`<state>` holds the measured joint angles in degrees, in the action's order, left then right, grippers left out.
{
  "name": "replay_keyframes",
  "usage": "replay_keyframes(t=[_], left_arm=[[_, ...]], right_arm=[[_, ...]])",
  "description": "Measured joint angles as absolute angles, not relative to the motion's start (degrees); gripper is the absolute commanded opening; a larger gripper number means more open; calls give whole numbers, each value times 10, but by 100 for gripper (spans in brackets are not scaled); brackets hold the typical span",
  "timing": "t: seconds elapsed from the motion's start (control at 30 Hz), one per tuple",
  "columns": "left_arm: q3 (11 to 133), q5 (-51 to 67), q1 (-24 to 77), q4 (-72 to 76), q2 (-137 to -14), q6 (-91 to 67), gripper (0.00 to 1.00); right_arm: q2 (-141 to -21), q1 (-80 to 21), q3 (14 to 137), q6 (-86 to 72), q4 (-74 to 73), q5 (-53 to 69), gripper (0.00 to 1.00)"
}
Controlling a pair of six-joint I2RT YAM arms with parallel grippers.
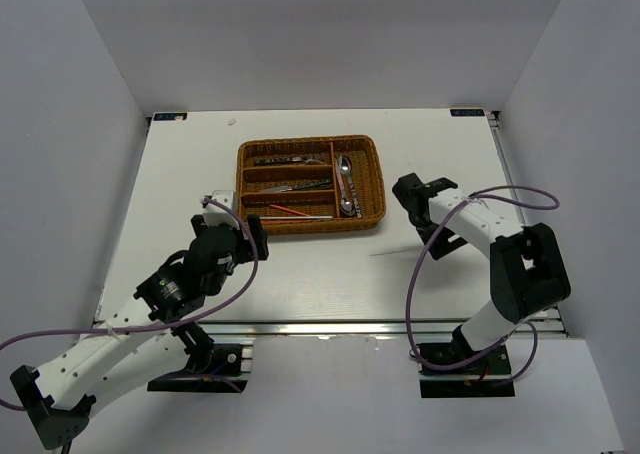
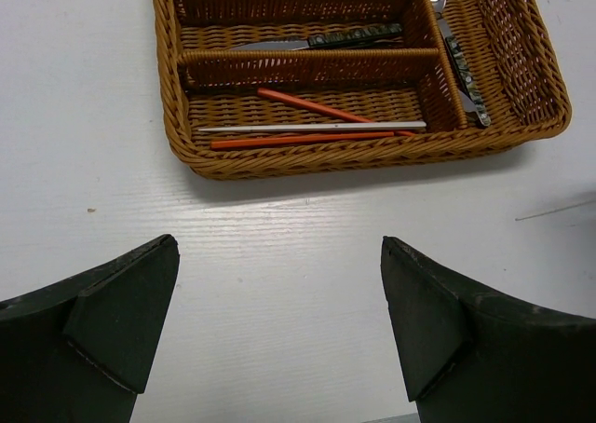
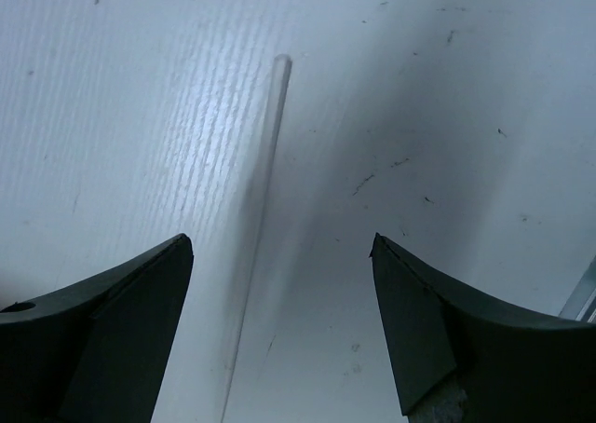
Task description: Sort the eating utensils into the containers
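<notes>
The brown wicker tray (image 1: 378, 179) stands at mid-table. Its near slot holds two red chopsticks (image 2: 315, 106) and a white chopstick (image 2: 307, 126). A knife (image 2: 326, 41) lies in the slot behind, and spoons (image 1: 345, 182) fill the crosswise slot on the right. One more white chopstick (image 1: 395, 251) lies loose on the table right of the tray. My right gripper (image 3: 279, 283) is open, low over that chopstick (image 3: 267, 153), which runs between its fingers nearer the left one. My left gripper (image 2: 279, 283) hangs open and empty just in front of the tray's near wall (image 2: 372, 157).
The table's near edge (image 1: 330, 326) is a metal rail just in front of both arms' bases. White walls enclose the table at the back and on both sides. The right arm's purple cable (image 1: 415, 294) loops over the table beside the loose chopstick.
</notes>
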<state>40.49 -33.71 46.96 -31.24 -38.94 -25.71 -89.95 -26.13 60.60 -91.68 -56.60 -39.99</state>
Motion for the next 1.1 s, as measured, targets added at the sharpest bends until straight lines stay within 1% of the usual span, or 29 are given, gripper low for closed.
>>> replay_keyframes(t=[0.03,0.07,0.2,0.4,0.43,0.6,0.63,0.73,0.8,0.93,0.97,1.0,1.03,1.07,1.1], left_arm=[[405,-336,470,-312,-389,-257,98],[405,-335,472,-312,-389,-257,98],[404,-334,477,-312,-389,-257,98],[402,-333,482,-312,-389,-257,98],[401,-333,482,-312,-390,-257,98],[401,-334,483,-313,-392,-257,98],[401,-334,483,-312,-392,-257,98],[401,-334,486,-312,-392,-257,98],[401,-334,486,-312,-392,-257,98],[401,-336,491,-313,-391,-257,98],[401,-337,492,-313,-390,-258,98],[401,-337,493,-313,-388,-258,98],[401,-337,494,-313,-387,-258,98],[401,-338,494,-313,-385,-258,98],[401,-339,494,-313,-384,-258,98]], right_arm=[[-906,-259,609,-937,-578,-401,77],[-914,-255,613,-955,-586,-402,75],[-944,-219,621,-987,-592,-403,74],[-972,-157,621,-954,-552,-399,72],[-977,-150,621,-945,-540,-395,69],[-996,-132,605,-907,-471,-367,66],[-996,-132,594,-903,-455,-358,61],[-982,-132,570,-893,-429,-354,58],[-976,-129,561,-886,-419,-349,58],[-975,-119,562,-869,-420,-332,44],[-975,-116,562,-867,-419,-328,42],[-975,-114,561,-864,-417,-324,38],[-975,-111,561,-861,-414,-321,26],[-974,-108,558,-858,-411,-317,26],[-973,-107,555,-857,-405,-312,21]])
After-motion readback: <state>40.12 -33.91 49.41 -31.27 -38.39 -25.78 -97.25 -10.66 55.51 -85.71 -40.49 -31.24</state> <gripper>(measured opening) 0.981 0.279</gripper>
